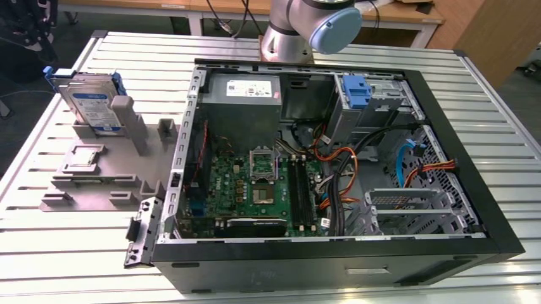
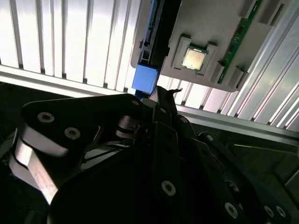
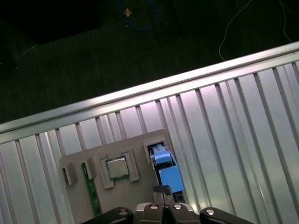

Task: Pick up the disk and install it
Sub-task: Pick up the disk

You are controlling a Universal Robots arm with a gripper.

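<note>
Disk (image 1: 91, 104): one flat silver-grey hard drive with blue plastic rails. It stands on edge in one grey plastic fixture (image 1: 93, 174) on the slatted aluminium table (image 1: 50, 253), at the exterior view's left of one open black computer case (image 1: 338, 266). The fixture also carries one square processor chip (image 3: 117, 168) and one green memory stick (image 3: 92, 189). One gripper (image 3: 162, 189), fingers pressed together and holding nothing, hangs above the blue end of the Disk.

The disk (image 1: 91, 101) stands in a holder (image 1: 118, 177), to the exterior view's left of the case (image 1: 279, 272).
</note>
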